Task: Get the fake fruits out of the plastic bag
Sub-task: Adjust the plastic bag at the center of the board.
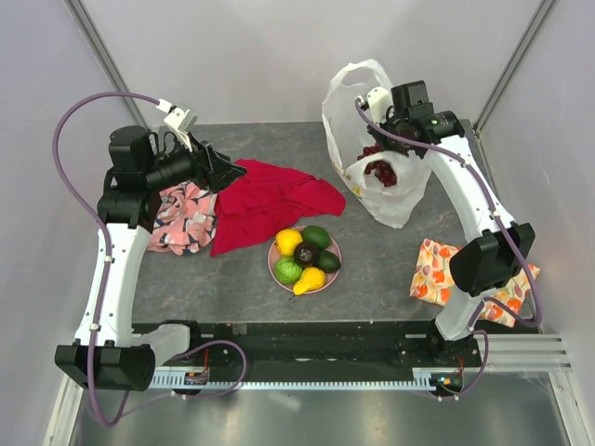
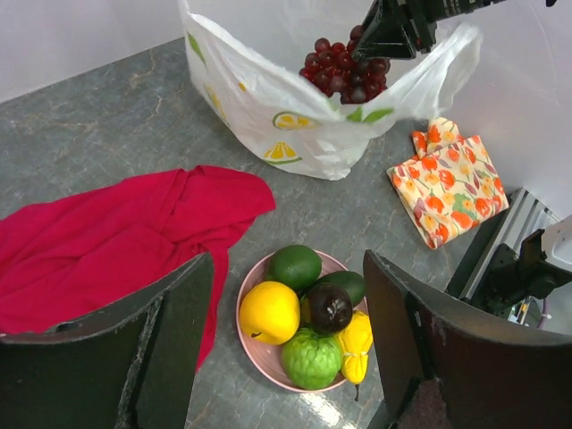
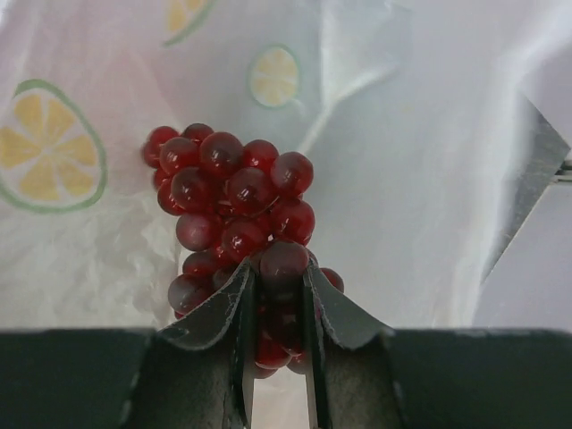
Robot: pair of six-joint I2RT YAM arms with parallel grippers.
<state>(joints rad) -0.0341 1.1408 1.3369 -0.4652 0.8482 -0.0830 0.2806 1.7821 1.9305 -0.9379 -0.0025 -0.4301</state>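
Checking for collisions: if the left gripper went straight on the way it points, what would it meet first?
Probably the white plastic bag; depth is unclear.

On my grey counter: red cloth crumpled at centre, pink floral cloth at left, orange flower-print cloth at right, pink plate just below centre.
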